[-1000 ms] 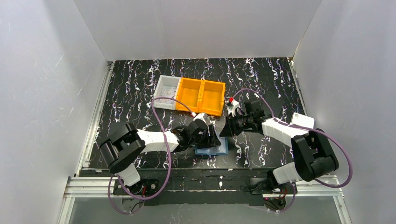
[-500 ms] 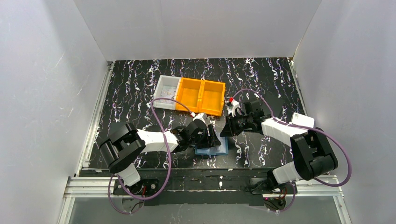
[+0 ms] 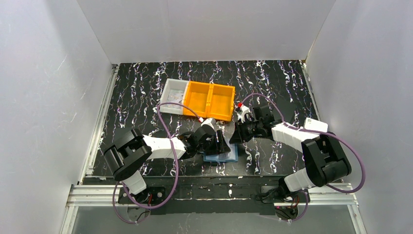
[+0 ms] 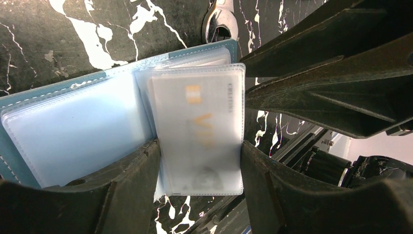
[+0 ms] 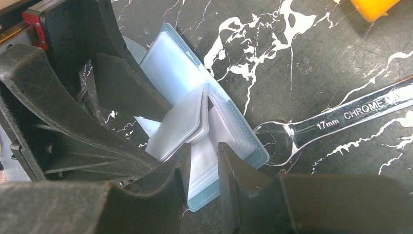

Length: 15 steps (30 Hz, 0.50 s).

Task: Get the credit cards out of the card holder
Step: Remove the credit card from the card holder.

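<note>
The blue card holder [image 3: 222, 156] lies open near the front edge, its clear sleeves fanned out [image 4: 73, 126]. My left gripper [image 4: 199, 163] is shut across one lifted sleeve that holds a pale credit card [image 4: 197, 122] printed with orange letters. The same raised sleeve [image 5: 178, 126] shows in the right wrist view. My right gripper [image 5: 203, 168] hovers over the holder's [image 5: 243, 161] right half with its jaws a narrow gap apart, the flat sleeves showing between them and nothing clearly gripped. In the top view both grippers meet over the holder, the left [image 3: 220, 145] and the right [image 3: 237, 133].
A chrome 17 mm wrench [image 5: 341, 117] lies right beside the holder's corner, and its ring end shows in the left wrist view [image 4: 220, 19]. Two orange bins [image 3: 210, 100] and a white tray [image 3: 174, 95] stand behind. A white object [image 3: 315, 125] lies at the right edge.
The right arm has edged very slightly left. The left gripper and the holder stay where they were.
</note>
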Each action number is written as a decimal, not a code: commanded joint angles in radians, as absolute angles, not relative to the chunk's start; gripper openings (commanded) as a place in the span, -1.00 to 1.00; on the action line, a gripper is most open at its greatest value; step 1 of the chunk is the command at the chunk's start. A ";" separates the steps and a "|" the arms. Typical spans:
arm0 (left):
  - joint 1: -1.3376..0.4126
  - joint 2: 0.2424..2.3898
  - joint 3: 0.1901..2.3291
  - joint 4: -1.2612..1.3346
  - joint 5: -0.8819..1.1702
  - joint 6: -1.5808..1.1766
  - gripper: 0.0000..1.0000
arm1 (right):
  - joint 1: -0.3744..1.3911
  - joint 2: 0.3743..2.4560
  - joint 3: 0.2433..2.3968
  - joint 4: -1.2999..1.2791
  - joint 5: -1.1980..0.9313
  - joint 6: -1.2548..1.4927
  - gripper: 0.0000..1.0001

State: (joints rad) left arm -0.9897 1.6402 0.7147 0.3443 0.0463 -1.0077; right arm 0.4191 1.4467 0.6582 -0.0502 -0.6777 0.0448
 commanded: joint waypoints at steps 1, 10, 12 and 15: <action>-0.993 1.649 0.695 0.333 0.085 -1.013 0.11 | 0.431 1.462 0.673 -0.060 -0.642 0.015 -0.31; -0.989 1.653 0.689 0.353 0.110 -1.015 0.16 | 0.440 1.466 0.676 -0.069 -0.614 0.003 -0.32; -0.987 1.653 0.684 0.358 0.115 -1.017 0.17 | 0.441 1.467 0.676 -0.069 -0.612 0.003 -0.32; -0.985 1.653 0.680 0.363 0.123 -1.019 0.19 | 0.443 1.466 0.676 -0.072 -0.609 0.004 -0.32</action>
